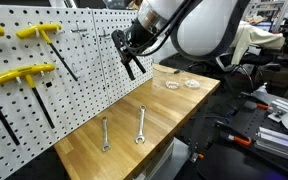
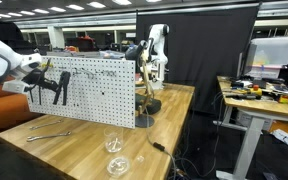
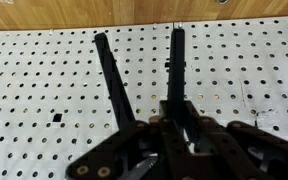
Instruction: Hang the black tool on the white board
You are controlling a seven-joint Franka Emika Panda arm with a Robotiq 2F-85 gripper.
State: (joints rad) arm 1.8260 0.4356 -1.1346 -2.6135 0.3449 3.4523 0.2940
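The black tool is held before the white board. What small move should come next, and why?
Probably ease the pincer slightly closer to the white board, searching for a hook. The pincer is shut on the black tool, which hangs just before the panel in both exterior views, not on it. The wrist view shows no clear hook behind it.

Two silver wrenches (image 1: 106, 134) on wooden table (image 1: 179, 110), yellow-handled keys (image 1: 39, 30), perhaps glass dishes (image 1: 171, 84)

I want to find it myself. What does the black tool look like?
Find the big white board full of holes. Right by it the claw holds the black tool. All black, two thin handles, unlike yellow keys or silver wrenches.
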